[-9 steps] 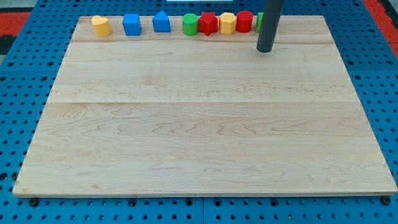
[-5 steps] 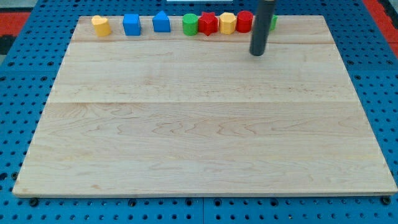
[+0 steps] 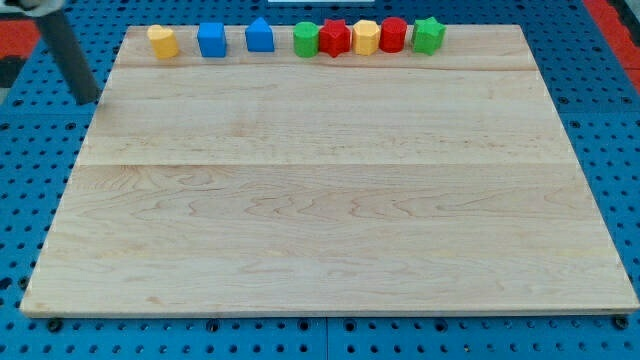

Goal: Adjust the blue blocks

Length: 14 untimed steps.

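Two blue blocks stand in the row along the view's top edge of the wooden board (image 3: 320, 200): a blue cube (image 3: 211, 40) and, right of it, a blue house-shaped block (image 3: 259, 36). My tip (image 3: 89, 101) is at the view's far left, just off the board's left edge, well left of and below the blue blocks. It touches no block.
The same row holds a yellow block (image 3: 162, 41) at its left end, then right of the blue blocks a green cylinder (image 3: 305, 40), a red star (image 3: 334, 38), a yellow hexagon (image 3: 366, 37), a red block (image 3: 393, 34) and a green block (image 3: 428, 35).
The rod has swept from the view's upper right, near the red and green blocks, across to the far left edge. No block has moved.
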Each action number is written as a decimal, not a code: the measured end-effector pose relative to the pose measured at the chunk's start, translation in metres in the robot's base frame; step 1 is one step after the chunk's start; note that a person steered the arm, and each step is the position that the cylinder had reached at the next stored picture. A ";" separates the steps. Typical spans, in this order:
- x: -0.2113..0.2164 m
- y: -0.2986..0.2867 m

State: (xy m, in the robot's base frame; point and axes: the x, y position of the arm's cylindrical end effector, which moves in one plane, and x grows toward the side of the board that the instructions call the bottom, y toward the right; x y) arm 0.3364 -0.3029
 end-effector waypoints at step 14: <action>-0.137 0.203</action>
State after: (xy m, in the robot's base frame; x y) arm 0.1990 -0.1003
